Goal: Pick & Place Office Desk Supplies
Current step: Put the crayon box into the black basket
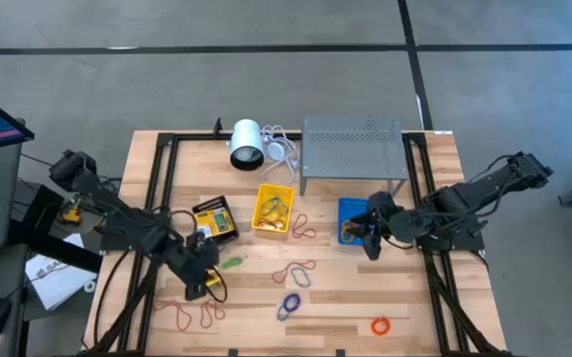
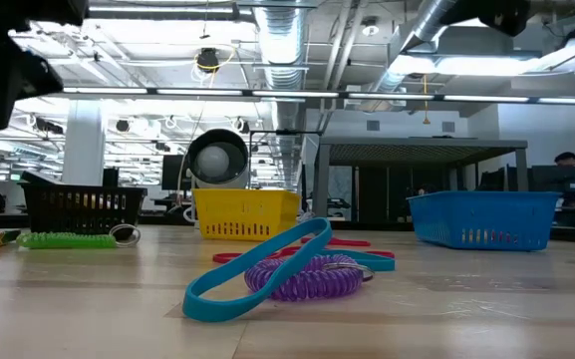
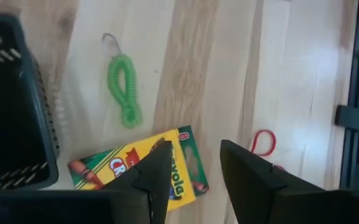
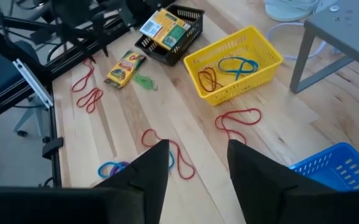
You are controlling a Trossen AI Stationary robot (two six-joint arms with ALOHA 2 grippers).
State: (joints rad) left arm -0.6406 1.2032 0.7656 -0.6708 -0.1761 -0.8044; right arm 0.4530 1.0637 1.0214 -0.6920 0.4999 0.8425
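Near the table's [image 1: 434, 297] left edge the left gripper [image 3: 195, 171] hovers, fingers spread, over a crayon packet [image 3: 135, 167], while the right gripper [image 4: 198, 165], fingers also spread and empty, hangs beside the blue bin [image 1: 353, 219].

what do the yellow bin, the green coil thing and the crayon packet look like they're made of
Yellow bin: likely moulded plastic, glossy, with slotted lattice walls. Green coil: seems springy plastic or rubber, wound in tight spiral turns, with a thin metal-looking ring at one end. Crayon packet: looks like printed cardboard, flat, sharp-edged, with a slight sheen.
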